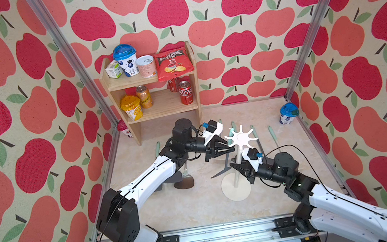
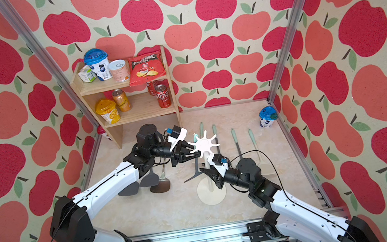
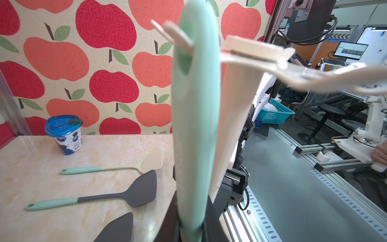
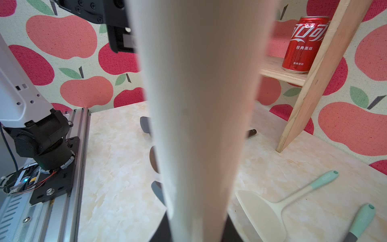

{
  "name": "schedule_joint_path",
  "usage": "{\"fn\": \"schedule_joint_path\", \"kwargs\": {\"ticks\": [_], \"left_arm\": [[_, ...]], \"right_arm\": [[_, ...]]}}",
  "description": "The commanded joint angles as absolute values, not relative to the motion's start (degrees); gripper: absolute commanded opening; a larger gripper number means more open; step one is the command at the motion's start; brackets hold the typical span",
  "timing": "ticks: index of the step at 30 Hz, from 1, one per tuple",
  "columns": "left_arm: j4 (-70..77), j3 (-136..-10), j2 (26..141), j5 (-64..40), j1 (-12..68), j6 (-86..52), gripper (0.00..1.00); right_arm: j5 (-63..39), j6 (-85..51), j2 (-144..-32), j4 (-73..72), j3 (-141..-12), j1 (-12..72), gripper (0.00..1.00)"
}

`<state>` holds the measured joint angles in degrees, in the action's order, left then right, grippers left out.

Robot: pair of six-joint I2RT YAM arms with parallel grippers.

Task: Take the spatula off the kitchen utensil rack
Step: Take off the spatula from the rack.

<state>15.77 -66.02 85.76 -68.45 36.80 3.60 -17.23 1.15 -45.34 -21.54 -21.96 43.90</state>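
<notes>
the spatula hangs on the kitchen utensil rack. a white prong passes through the hole in its mint handle on the nine o'clock side of the star disc, taking twelve o'clock as the back wall. its dark shaft and blade show below the disc in both top views, slanting toward seven o'clock. whether the blade touches the counter i cannot tell.

the left jaws are pressed onto the mint handle just under the disc, pinching it, with the left arm reaching in from eight o'clock. the right jaws pinch the rack's upright pole about midway up, with the right arm coming from four o'clock. the rack's round base sits flat on the counter.

toward three o'clock a grey turner and a cream turner lie flat, well apart from the rack, handles pointing to twelve. three more utensil heads lie under the left arm at eight to nine o'clock.

a blue-lidded cup stands at two o'clock near the back corner. the wooden shelf with cans, cups and a chip bag stands at eleven o'clock.
</notes>
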Motion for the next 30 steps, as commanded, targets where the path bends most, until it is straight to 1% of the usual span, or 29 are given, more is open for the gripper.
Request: {"fn": "schedule_joint_path", "kwargs": {"ticks": [1, 8, 17, 20, 21, 26, 30], "left_arm": [[15.4, -65.5, 82.9, -64.3, 35.7, 5.5, 0.00], [19.6, -63.1, 81.3, -59.7, 33.9, 2.6, 0.00], [17.3, -63.1, 80.2, -56.8, 33.9, 3.7, 0.00], [15.4, -63.4, 79.9, -53.9, 34.1, 3.9, 0.00], [14.2, -63.9, 79.8, -51.9, 34.2, 3.8, 0.00], [3.4, -69.5, 80.3, -31.7, 36.6, -0.2, 0.00], [-4.8, -74.9, 82.2, -17.8, 38.7, -2.1, 0.00]], "right_arm": [[-18.8, 3.8, -46.4, -15.1, -21.6, 44.5, 0.00], [-18.6, 3.9, -46.6, -14.9, -21.7, 44.6, 0.00], [-18.6, 3.9, -47.0, -14.8, -21.9, 44.5, 0.00], [-18.3, 3.9, -47.0, -14.8, -21.9, 44.6, 0.00], [-18.3, 3.9, -47.0, -14.7, -21.9, 44.6, 0.00], [-17.6, 4.0, -46.0, -15.1, -21.3, 44.5, 0.02], [-17.4, 4.0, -45.5, -15.1, -21.2, 44.6, 0.07]]}}
